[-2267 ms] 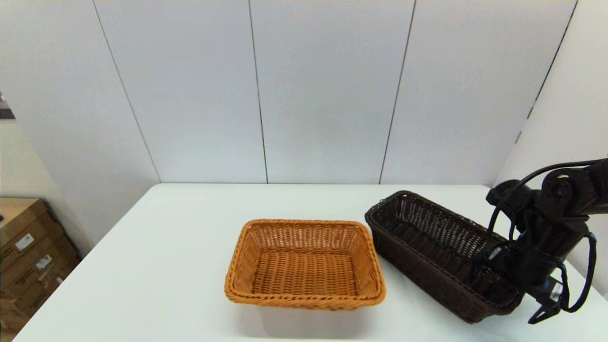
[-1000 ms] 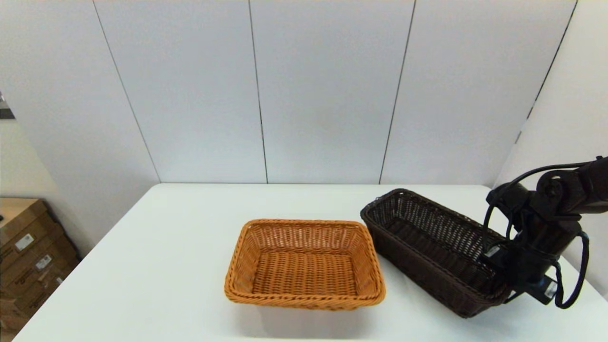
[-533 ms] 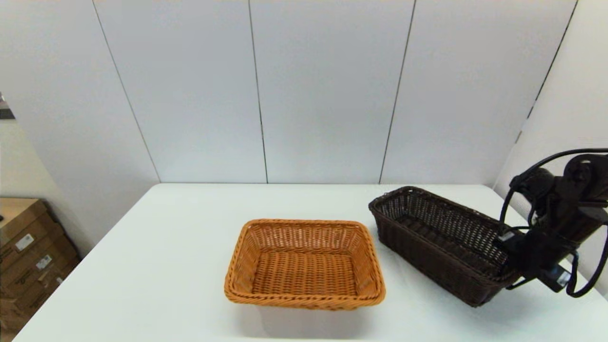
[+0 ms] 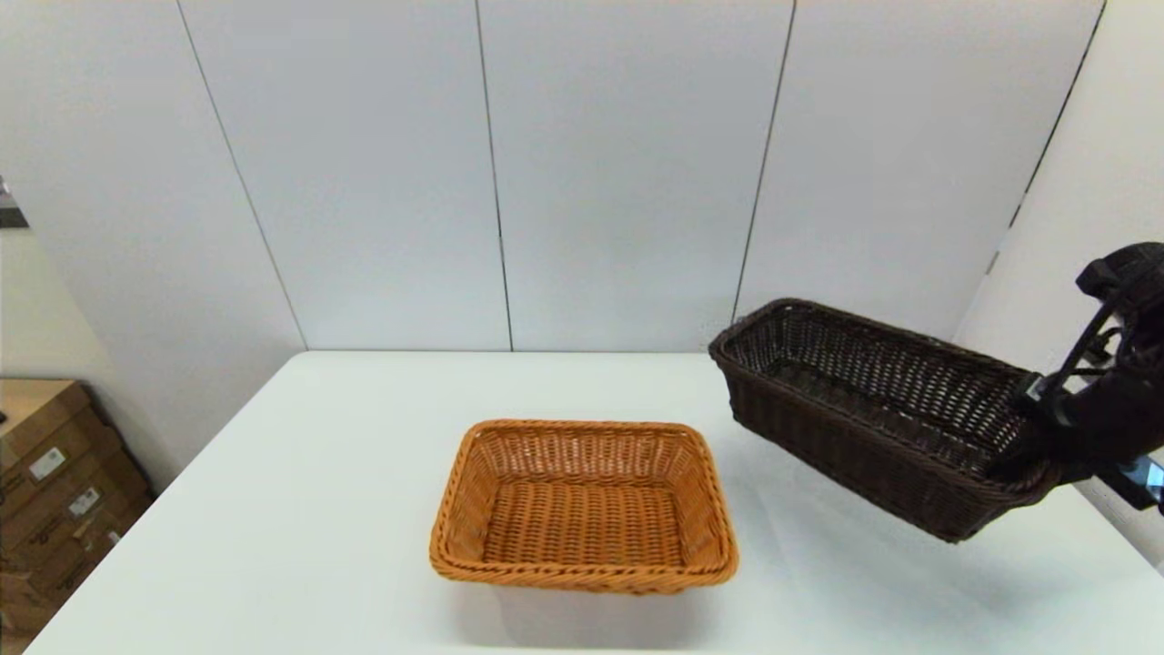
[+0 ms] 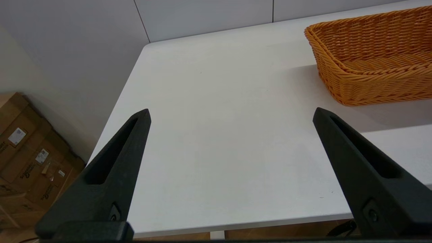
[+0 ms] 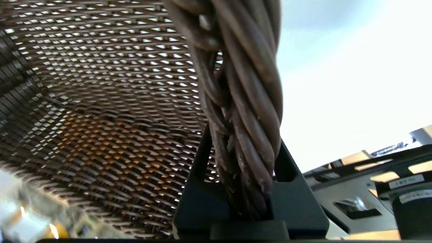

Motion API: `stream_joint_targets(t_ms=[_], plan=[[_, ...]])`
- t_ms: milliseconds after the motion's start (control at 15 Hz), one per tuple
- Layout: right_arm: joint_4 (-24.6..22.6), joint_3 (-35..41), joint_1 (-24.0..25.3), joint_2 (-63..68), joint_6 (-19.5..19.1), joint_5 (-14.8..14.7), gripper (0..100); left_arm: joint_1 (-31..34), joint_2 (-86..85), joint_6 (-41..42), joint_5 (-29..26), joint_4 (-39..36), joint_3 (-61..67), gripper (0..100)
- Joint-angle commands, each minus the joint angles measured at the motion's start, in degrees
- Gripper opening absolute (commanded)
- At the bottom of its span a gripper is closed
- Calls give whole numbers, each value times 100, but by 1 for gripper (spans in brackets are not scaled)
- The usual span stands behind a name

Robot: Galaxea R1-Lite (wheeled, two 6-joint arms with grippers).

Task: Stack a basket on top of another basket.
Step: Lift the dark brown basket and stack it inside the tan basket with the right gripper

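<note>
— What do I have, left to right?
— My left gripper (image 5: 231,114) gapes wide over bare table (image 5: 219,135); orange-tan basket (image 4: 582,505) sits centre.
— And right?
— My right gripper (image 6: 241,175) pinches the dark basket (image 4: 873,414)'s braided rim, basket airborne, tilted.

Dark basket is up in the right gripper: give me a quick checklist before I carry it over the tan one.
1. Right gripper shut on the dark basket rim: ok.
2. Dark basket clear of the table: ok.
3. Dark basket level: not ok, tilted.
4. Tan basket upright and empty: ok.
5. Left gripper open and away from the tan basket: ok.
6. Grip firm enough for the carry: cannot tell.
</note>
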Motion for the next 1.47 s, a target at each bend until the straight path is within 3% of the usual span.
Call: stream_joint_targets(t_ms=[67, 200, 333, 400, 800, 933, 1133, 1467], plan=[[290, -191, -22, -634, -598, 571, 0, -4, 5, 3, -3, 0, 0, 100], [536, -182, 13, -942, -1169, 1327, 0, -4, 5, 3, -3, 9, 0, 100], [966, -147, 119, -1223, -2127, 2250, 0, -4, 5, 3, -3, 0, 0, 100], [1151, -129, 268, -1285, -2444, 2346, 0, -4, 5, 3, -3, 9, 0, 100], [1318, 108, 1543, -1205, -3340, 2179, 0, -4, 5, 3, -3, 0, 0, 100], [1283, 99, 1850, -1003, -3402, 2030, 0, -4, 5, 3, -3, 0, 0, 100], [1274, -32, 2263, -573, -3419, 1485, 0, -4, 5, 3, -3, 0, 0, 100], [1292, -753, 2483, 157, -3314, 1292, 0, -4, 5, 3, -3, 0, 0, 100]])
